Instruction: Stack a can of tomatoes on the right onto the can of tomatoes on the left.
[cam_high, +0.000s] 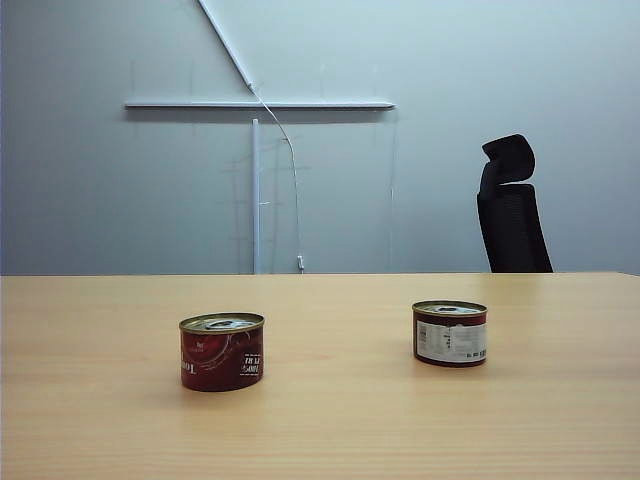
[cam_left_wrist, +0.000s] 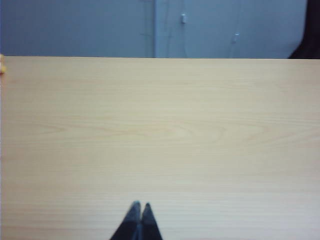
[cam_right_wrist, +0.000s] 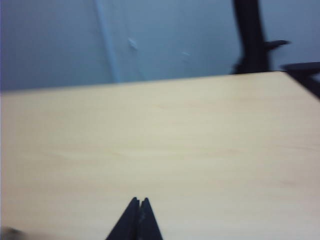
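Observation:
Two short tomato cans stand upright on the wooden table in the exterior view. The left can has a dark red label and a silver lid. The right can shows a white label panel on red. Neither arm appears in the exterior view. In the left wrist view my left gripper is shut, its dark tips together over bare table. In the right wrist view my right gripper is shut as well, holding nothing. The right wrist view shows a blurred bit of a can at its bottom left corner.
A black office chair stands behind the table's far right edge, also seen as a dark chair in the right wrist view. A grey wall with white conduit lies behind the table.

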